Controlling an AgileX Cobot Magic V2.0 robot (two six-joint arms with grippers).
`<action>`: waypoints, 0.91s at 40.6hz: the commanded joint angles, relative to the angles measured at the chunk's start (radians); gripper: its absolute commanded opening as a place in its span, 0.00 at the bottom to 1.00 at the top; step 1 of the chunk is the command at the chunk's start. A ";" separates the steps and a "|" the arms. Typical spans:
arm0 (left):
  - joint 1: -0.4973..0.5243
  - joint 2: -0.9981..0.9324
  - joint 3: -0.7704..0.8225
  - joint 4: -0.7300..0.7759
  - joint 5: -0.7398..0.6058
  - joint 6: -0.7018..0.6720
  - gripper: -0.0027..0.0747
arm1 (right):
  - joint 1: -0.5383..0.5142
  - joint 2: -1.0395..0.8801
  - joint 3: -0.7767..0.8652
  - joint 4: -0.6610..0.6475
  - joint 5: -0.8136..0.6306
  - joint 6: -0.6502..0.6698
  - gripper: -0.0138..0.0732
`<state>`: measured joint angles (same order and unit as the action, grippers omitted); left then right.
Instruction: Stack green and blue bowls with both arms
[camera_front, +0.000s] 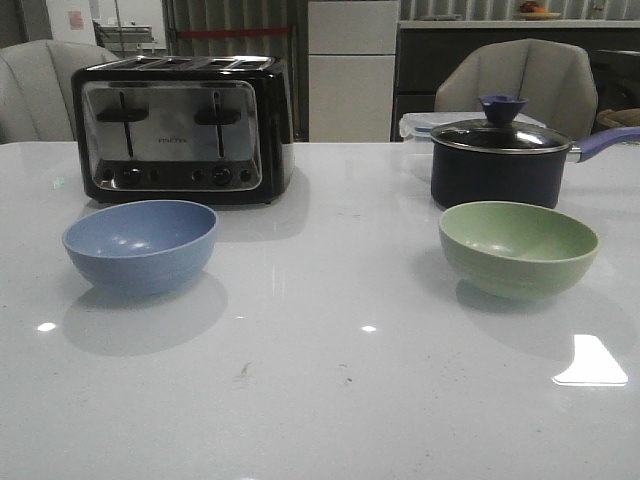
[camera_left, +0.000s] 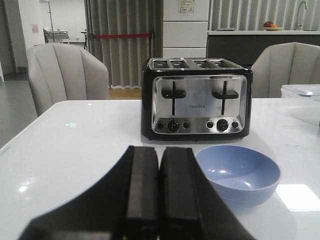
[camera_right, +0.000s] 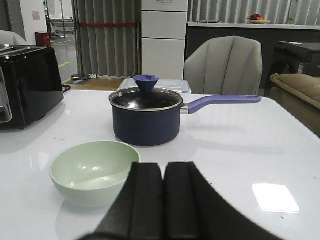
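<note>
Dusty blue bowl (camera_front: 140, 245), sage green bowl (camera_front: 518, 247), dark navy saucepan (camera_front: 497, 160).

Front view: low over the worktop's (camera_front: 320, 400) near edge, facing its far edge. Left wrist: close behind the blue bowl (camera_left: 238, 173), toaster (camera_left: 196, 97) beyond. Right wrist: close behind the green bowl (camera_right: 93, 171), saucepan (camera_right: 146, 120) beyond. All shared with front view.

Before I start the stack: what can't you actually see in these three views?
- Both arms: absent from the front view; only the shut left gripper and right gripper show, cut off by the frame edge.
- Clear container: mostly hidden behind the saucepan; contents unreadable.
- Green bowl: right edge just clipped by the right gripper in the right wrist view.
- Toaster dial markings: too small.
</note>
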<state>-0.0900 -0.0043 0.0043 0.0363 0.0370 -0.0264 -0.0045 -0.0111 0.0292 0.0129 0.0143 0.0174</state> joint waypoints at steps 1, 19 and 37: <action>0.001 -0.020 0.004 -0.006 -0.096 -0.009 0.15 | -0.001 -0.018 -0.004 0.002 -0.081 -0.004 0.22; 0.001 -0.020 0.004 -0.006 -0.096 -0.009 0.15 | -0.001 -0.018 -0.004 0.002 -0.081 -0.004 0.22; 0.001 -0.020 -0.008 -0.004 -0.149 -0.009 0.15 | -0.001 -0.018 -0.033 0.007 -0.082 -0.004 0.22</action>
<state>-0.0900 -0.0043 0.0043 0.0363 0.0000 -0.0264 -0.0045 -0.0111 0.0292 0.0129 0.0124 0.0174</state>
